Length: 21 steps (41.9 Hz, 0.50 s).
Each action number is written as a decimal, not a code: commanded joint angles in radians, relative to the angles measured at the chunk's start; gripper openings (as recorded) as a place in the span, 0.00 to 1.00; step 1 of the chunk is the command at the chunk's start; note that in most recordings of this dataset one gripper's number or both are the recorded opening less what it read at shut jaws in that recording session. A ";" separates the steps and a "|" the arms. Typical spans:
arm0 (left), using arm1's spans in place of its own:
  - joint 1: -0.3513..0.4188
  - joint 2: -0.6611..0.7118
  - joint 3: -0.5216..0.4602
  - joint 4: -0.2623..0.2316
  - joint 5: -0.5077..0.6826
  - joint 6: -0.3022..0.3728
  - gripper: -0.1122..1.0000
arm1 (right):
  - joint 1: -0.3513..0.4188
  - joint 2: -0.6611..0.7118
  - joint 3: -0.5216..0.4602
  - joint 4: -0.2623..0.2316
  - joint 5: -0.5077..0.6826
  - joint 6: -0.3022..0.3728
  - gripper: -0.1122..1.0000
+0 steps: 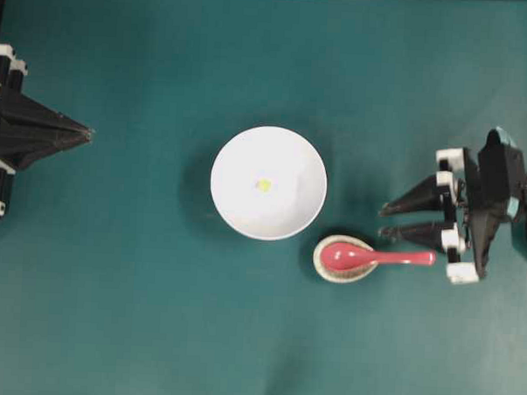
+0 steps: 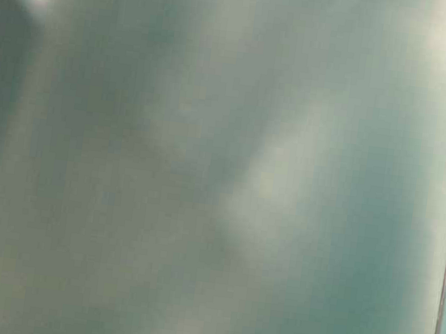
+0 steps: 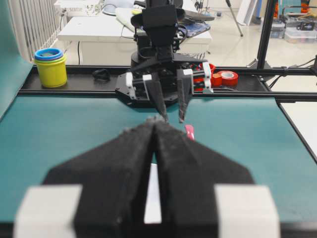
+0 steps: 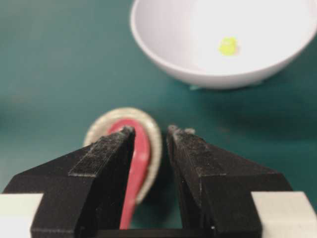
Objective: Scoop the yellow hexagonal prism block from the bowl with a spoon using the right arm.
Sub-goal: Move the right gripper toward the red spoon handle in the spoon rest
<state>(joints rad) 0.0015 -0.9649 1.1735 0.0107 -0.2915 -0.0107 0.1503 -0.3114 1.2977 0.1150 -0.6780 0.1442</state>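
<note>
The left gripper rests clenched, far left. The yellow block sits in the bowl. The spoon lies untouched. The right gripper, jaws apart, must next pinch its handle.

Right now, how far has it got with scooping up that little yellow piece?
Nothing is done yet. The spoon lies on its rest, ungripped; the right end effector is open just above its handle. The yellow block sits in the bowl. Gripping and scooping remain.
</note>
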 commanded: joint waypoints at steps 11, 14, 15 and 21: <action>0.002 0.011 -0.020 0.002 -0.003 -0.002 0.10 | 0.127 0.158 -0.003 0.114 -0.155 0.002 0.48; 0.000 0.011 -0.020 0.002 -0.003 -0.002 0.10 | 0.156 0.186 -0.003 0.135 -0.179 0.002 0.48; 0.000 0.011 -0.020 0.003 -0.003 -0.002 0.10 | 0.163 0.192 -0.003 0.140 -0.187 0.002 0.48; 0.000 0.011 -0.020 0.002 -0.003 -0.002 0.10 | 0.210 0.241 -0.002 0.179 -0.233 0.002 0.48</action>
<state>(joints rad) 0.0015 -0.9633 1.1735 0.0107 -0.2899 -0.0107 0.3390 -0.0813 1.2993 0.2746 -0.8790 0.1488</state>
